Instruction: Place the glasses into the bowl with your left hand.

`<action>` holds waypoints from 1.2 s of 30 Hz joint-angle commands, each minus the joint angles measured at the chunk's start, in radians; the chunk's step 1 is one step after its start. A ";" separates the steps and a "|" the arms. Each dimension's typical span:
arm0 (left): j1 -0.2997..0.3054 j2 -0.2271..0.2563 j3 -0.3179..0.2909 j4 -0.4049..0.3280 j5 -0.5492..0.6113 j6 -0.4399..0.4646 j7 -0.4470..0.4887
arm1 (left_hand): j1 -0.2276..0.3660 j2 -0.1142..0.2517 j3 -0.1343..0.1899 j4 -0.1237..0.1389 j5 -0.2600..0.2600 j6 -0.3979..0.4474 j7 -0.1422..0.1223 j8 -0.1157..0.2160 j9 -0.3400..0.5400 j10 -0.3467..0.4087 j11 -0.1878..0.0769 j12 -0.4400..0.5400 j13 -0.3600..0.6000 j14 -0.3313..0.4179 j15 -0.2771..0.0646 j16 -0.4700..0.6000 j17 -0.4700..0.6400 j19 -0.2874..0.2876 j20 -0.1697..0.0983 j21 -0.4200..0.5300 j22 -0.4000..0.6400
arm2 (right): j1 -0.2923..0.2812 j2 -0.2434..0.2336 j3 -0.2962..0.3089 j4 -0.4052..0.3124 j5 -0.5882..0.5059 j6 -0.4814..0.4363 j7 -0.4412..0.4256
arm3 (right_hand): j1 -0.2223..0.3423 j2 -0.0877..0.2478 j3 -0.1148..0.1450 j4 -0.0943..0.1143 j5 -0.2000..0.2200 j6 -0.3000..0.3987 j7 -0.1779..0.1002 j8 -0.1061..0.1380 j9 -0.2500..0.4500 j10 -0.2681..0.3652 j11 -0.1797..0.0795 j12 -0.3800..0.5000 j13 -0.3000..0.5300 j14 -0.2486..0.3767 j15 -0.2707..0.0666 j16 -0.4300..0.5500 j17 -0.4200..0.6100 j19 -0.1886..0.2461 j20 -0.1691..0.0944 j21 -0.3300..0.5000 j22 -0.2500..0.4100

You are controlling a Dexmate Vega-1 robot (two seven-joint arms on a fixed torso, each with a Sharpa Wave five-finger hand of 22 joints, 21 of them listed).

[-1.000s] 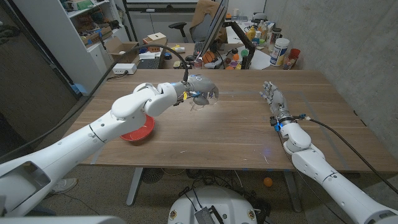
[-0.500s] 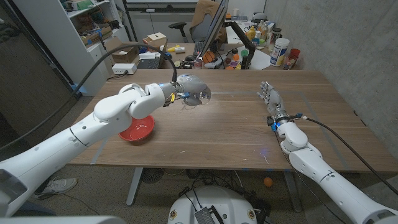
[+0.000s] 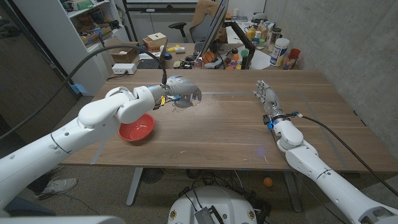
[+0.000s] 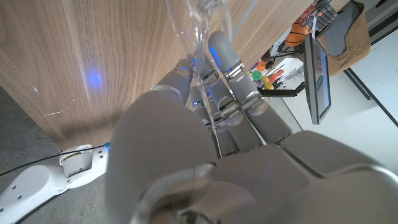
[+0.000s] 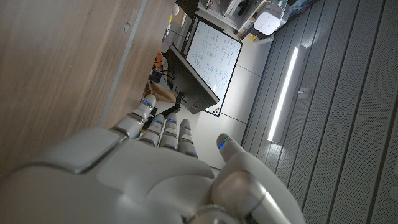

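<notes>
My left hand (image 3: 182, 91) hangs above the tabletop (image 3: 224, 124), its fingers (image 4: 231, 65) curled around the clear glasses (image 3: 188, 99), which ride under the hand in the air and do not touch the wood. In the left wrist view I see a thin clear part of the glasses (image 4: 200, 25) running up between the closed fingers. The red bowl (image 3: 137, 130) sits on the tabletop near my left, under my left forearm and a little way from the hand; the glasses are not over it but off to its far right side. My right hand (image 3: 267, 96) hangs in the air above the right part of the tabletop, well apart from the bowl, with its fingers (image 5: 163, 132) straight, close side by side and holding nothing.
</notes>
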 commanded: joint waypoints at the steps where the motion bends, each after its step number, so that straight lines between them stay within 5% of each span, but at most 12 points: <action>1: 0.153 0.082 -0.115 -0.095 0.021 0.114 0.003 | 0.071 0.081 -0.002 -0.001 0.003 0.017 0.013 -0.002 0.003 0.083 -0.087 -0.006 0.002 0.012 -0.005 -0.002 0.004 -0.007 -0.025 0.008 0.001 | 0.010 0.003 -0.012 -0.022 -0.019 -0.007 -0.008 | -0.007 0.062 0.006 0.001 0.009 0.007 0.001 0.003 0.002 0.004 0.000 0.001 0.006 0.006 -0.003 -0.003 0.003 0.007 -0.055 0.000 0.005; 19: 0.334 0.137 -0.262 -0.145 0.036 0.249 0.023 | 0.070 0.084 -0.009 -0.001 0.003 0.025 0.010 -0.008 0.005 0.091 -0.086 -0.009 0.006 0.017 -0.006 -0.005 0.005 -0.013 -0.024 0.020 0.000 | 0.033 0.026 -0.034 -0.012 -0.038 -0.016 -0.015 | -0.007 0.062 0.006 0.001 0.009 0.007 0.002 0.003 0.002 0.005 0.002 0.001 0.006 0.006 -0.004 -0.003 0.003 0.007 -0.056 0.000 0.005; 36: 0.482 0.135 -0.391 -0.176 0.070 0.315 0.013 | 0.074 0.086 -0.013 -0.004 0.003 0.032 0.013 -0.015 0.006 0.098 -0.090 -0.011 0.012 0.020 -0.005 -0.009 0.005 -0.019 -0.024 0.033 -0.001 | 0.039 0.029 -0.037 -0.019 -0.050 -0.027 -0.031 | -0.007 0.062 0.006 0.000 0.009 0.007 0.003 0.003 0.002 0.004 0.002 0.001 0.006 0.006 -0.004 -0.003 0.003 0.006 -0.057 0.000 0.005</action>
